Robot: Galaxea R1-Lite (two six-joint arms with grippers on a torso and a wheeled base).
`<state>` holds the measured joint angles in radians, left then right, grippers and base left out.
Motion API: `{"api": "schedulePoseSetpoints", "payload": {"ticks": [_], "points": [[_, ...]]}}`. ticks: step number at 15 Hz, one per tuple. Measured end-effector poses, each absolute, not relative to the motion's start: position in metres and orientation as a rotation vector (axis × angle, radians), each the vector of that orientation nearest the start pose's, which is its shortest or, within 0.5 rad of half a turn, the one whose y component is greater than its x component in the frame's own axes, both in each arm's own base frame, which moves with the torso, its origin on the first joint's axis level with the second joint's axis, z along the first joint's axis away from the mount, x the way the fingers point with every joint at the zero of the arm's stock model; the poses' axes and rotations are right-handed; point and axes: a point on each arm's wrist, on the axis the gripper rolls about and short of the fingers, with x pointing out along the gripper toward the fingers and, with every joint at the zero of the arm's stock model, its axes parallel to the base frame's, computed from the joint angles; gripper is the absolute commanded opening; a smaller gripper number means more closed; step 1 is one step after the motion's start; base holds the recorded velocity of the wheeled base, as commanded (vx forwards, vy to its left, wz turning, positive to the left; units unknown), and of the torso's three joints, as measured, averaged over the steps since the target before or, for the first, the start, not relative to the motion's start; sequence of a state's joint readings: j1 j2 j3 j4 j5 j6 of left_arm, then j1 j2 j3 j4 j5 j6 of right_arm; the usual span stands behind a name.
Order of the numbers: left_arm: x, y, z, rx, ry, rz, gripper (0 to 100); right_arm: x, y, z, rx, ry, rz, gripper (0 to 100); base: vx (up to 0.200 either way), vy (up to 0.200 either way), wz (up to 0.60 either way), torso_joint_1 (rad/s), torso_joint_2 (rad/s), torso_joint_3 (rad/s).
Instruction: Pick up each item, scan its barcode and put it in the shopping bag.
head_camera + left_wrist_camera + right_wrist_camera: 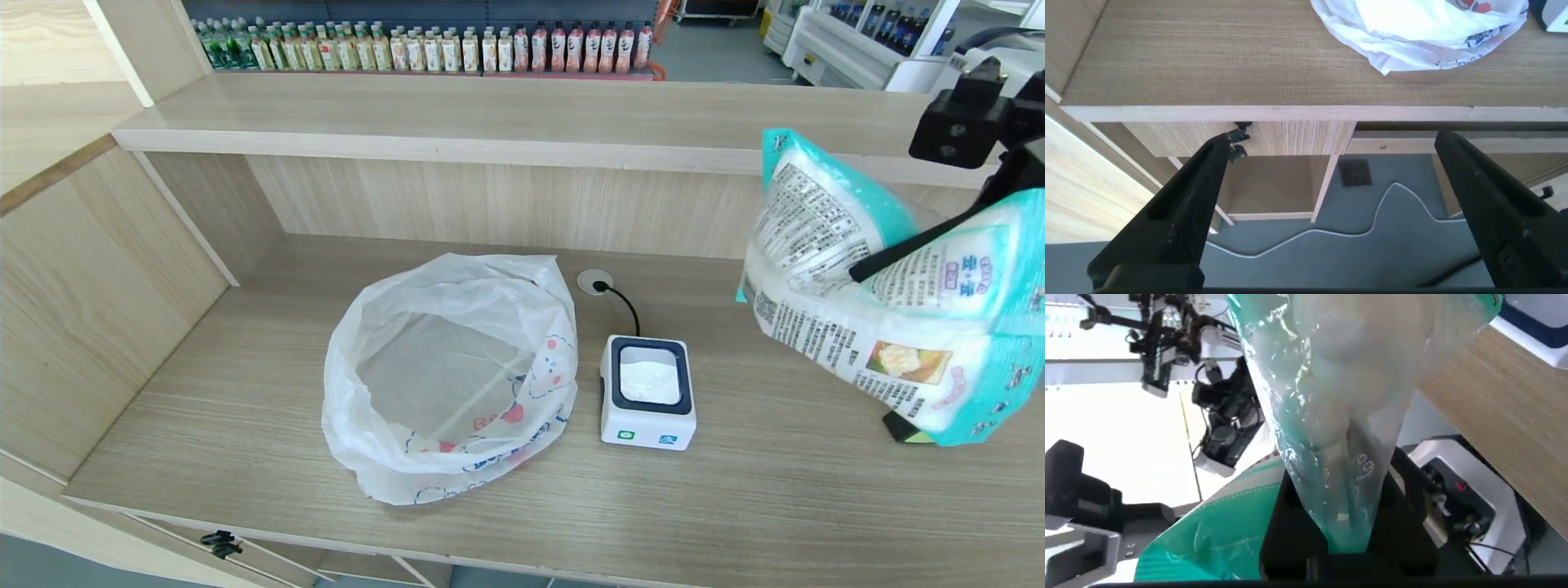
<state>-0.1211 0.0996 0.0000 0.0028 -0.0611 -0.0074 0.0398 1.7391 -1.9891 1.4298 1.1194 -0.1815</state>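
A large teal-and-white printed food packet hangs in the air over the counter's right side, with my right gripper shut on it. In the right wrist view the packet's clear film is pinched in that gripper. A white scanner with a dark-framed window sits mid-counter, left of and below the packet. An open white plastic shopping bag stands left of the scanner. My left gripper is open and holds nothing, below the counter's front edge, near the bag.
A black cable runs from the scanner to a grommet behind it. A small green-and-black item lies on the counter, partly hidden under the packet. A raised wooden ledge borders the back and a side panel the left.
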Motion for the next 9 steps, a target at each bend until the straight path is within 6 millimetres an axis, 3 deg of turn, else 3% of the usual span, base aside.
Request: {"api": "schedulePoseSetpoints", "payload": {"ticks": [5, 9], "points": [[-0.015, 0.0, 0.077, -0.004, 0.103, -0.182, 100, 0.201, 0.035, 0.352, 0.578, 0.798, 1.374, 0, 0.0, 0.0, 0.0, 0.0, 0.0, 0.0], [-0.015, 0.0, 0.077, -0.004, 0.103, -0.182, 100, 0.163, 0.054, 0.371, 0.359, 0.59, 1.598, 0, 0.0, 0.0, 0.0, 0.0, 0.0, 0.0]]}}
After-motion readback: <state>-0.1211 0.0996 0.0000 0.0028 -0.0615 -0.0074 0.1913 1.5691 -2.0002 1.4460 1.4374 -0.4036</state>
